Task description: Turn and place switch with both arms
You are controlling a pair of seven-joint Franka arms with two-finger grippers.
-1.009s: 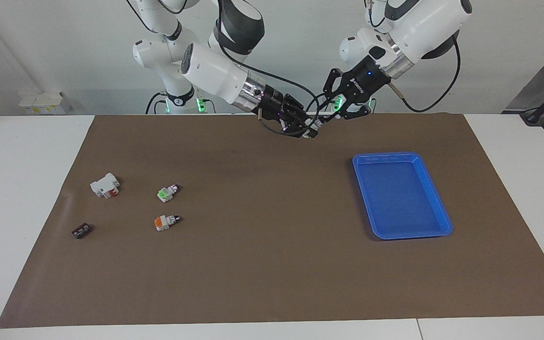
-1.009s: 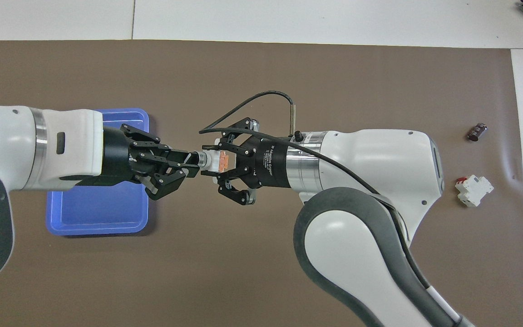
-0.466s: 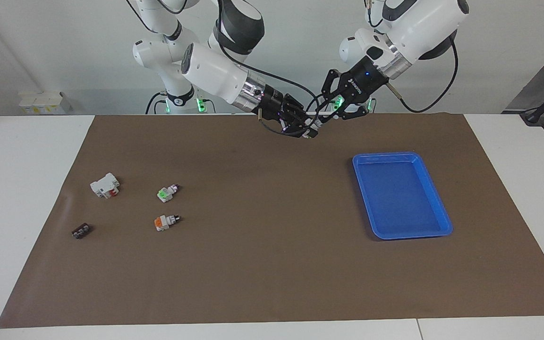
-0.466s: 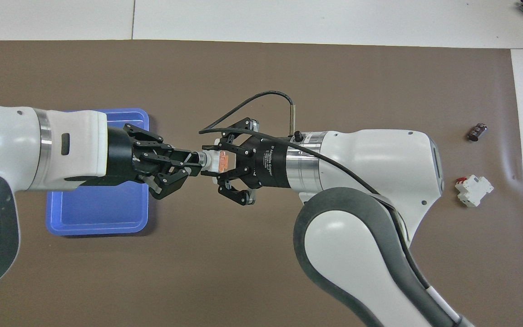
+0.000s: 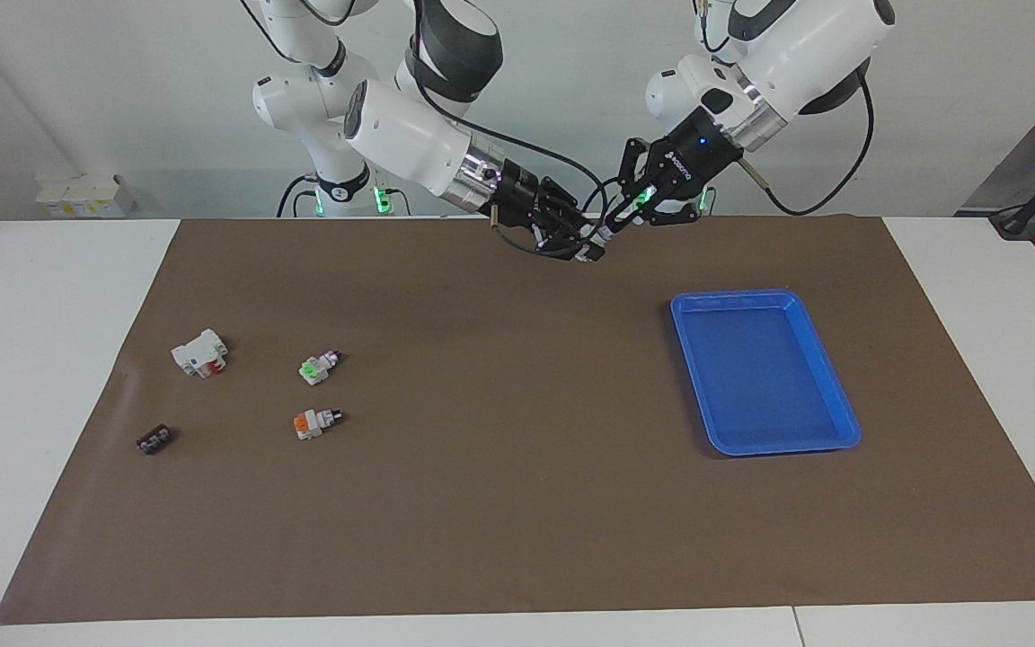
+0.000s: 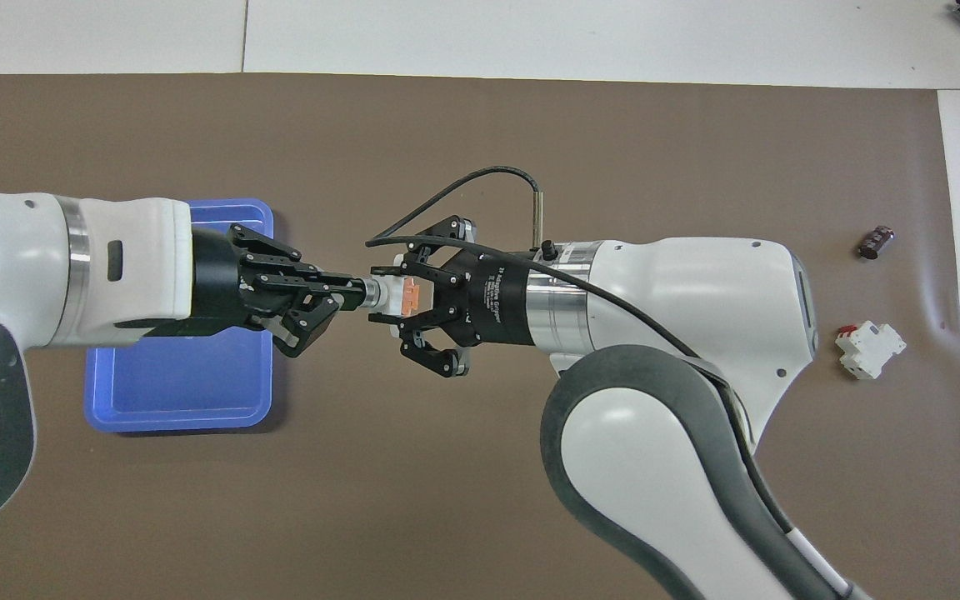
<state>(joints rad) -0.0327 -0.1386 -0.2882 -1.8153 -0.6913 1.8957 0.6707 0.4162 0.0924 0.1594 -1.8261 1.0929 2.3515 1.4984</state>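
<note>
A white switch [image 6: 401, 293] with an orange block and a silver knob is held in the air between the two grippers, over the brown mat near the robots' edge. My right gripper [image 6: 403, 300] is shut on its orange and white body. My left gripper [image 6: 357, 294] has its fingers closed on the silver knob end. In the facing view the right gripper [image 5: 585, 249] and the left gripper [image 5: 614, 226] meet tip to tip, and the switch [image 5: 597, 239] barely shows between them.
A blue tray [image 5: 733, 296] lies toward the left arm's end; in the overhead view the tray [image 6: 180, 421] lies partly under the left arm. A second orange switch [image 5: 314, 421], a green switch [image 5: 318, 367], a white block with a red part [image 5: 199, 352] and a small black part [image 5: 154, 439] lie toward the right arm's end.
The left gripper's fingers have narrowed from spread around the knob to closed on it. The right gripper and the switch have stayed in place.
</note>
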